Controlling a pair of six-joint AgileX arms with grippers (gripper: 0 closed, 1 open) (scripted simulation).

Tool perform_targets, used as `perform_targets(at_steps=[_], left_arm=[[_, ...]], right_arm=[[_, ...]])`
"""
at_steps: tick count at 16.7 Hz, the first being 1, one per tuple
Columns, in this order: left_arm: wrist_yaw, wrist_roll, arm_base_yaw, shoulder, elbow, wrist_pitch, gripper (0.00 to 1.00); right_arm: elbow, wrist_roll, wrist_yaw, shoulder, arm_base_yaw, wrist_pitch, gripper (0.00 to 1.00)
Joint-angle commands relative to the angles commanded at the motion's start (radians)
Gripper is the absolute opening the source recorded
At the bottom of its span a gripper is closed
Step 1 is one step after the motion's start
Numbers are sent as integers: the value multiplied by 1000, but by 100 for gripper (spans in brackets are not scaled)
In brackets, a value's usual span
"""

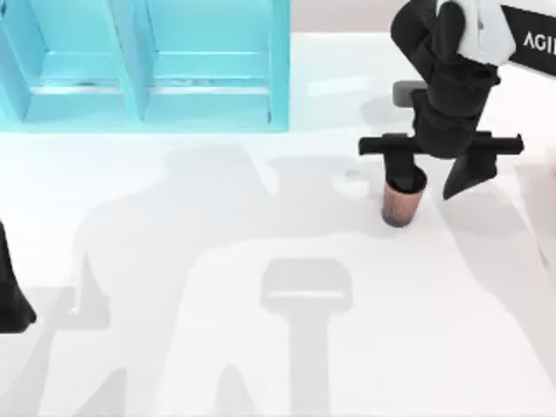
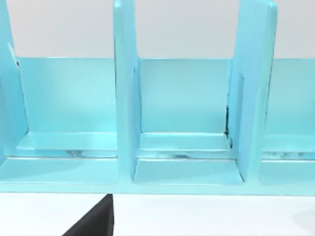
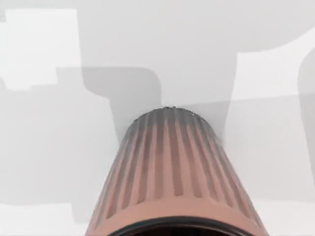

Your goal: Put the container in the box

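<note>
The right gripper (image 1: pixel 430 178) sits at upper right, fingers apart around the container (image 1: pixel 403 198) standing on the counter (image 1: pixel 261 347); the box (image 1: pixel 148 65) at upper left holds nothing. The left gripper (image 1: pixel 13 295) is parked at lower left; I cannot tell its fingers' state.

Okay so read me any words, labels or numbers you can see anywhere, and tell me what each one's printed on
"AGI": white letters on the right arm, cut off by the top view's right edge, so the rest cannot be read.
The container and the box carry no text.
</note>
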Motion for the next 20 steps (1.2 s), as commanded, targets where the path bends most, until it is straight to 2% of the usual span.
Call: perform_targets(at_steps=[4, 5, 15, 20], left_arm=[[0, 0, 0, 0, 0, 0, 100], [0, 0, 0, 0, 0, 0, 100], [0, 0, 0, 0, 0, 0, 100], [0, 0, 0, 0, 0, 0, 100]], right_arm=[[0, 0, 0, 0, 0, 0, 2], [0, 0, 0, 0, 0, 0, 0], [1, -7, 2, -6, 0, -5, 0], [-1, -111, 25, -80, -77, -72, 0]])
